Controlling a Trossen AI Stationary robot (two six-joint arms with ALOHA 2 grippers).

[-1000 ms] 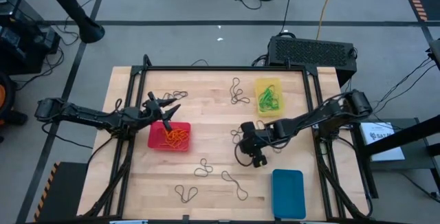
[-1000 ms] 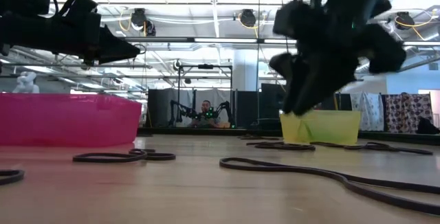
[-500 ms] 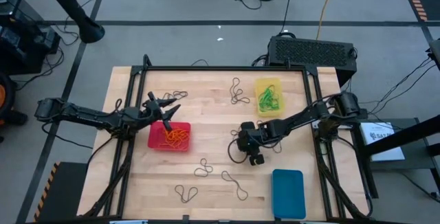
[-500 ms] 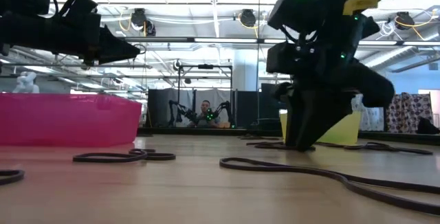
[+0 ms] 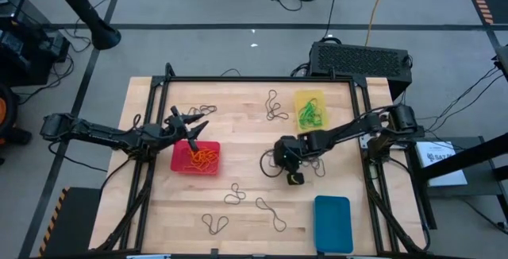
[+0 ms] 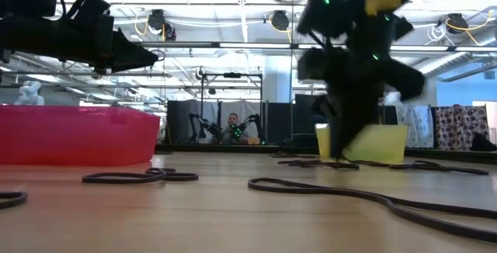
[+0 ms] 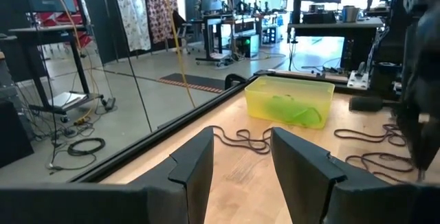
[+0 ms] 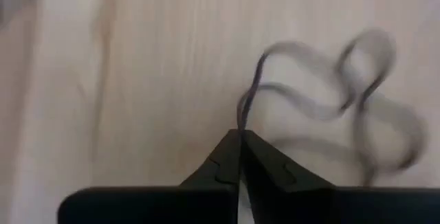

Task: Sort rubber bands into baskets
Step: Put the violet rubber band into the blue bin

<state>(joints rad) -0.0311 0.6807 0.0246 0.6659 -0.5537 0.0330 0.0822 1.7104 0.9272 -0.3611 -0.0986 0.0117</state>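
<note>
My right gripper (image 5: 275, 160) (image 8: 240, 133) stands at the table's middle, fingers steeply down at the wood, shut on a dark rubber band (image 8: 330, 93). My left gripper (image 5: 200, 125) (image 7: 240, 165) hovers open and level above the far edge of the red basket (image 5: 195, 157), which holds orange bands. The yellow basket (image 5: 309, 110) at the far right holds green bands. The blue basket (image 5: 332, 223) sits at the near right. Loose dark bands (image 5: 275, 108) lie flat on the table. My right gripper pinches one strand of the dark band at its near end (image 8: 242, 117) between its two fingertips. The fingers come from above, slanting steeply down. The rest of the band lies twisted in loops on the wood beyond the tips.
More dark bands lie near the front edge (image 5: 216, 222) (image 5: 270, 211) (image 5: 233, 195) and at the far left (image 5: 205, 112). A black frame rail (image 5: 262, 79) runs along the table's far edge, with cables and a black box (image 5: 361, 56) behind it.
My right gripper has sunk to the tabletop and shifted a little toward the table's left and far edges, rolling slightly. In the low view its fingers, spread before, now stand together. My left arm has kept still.
</note>
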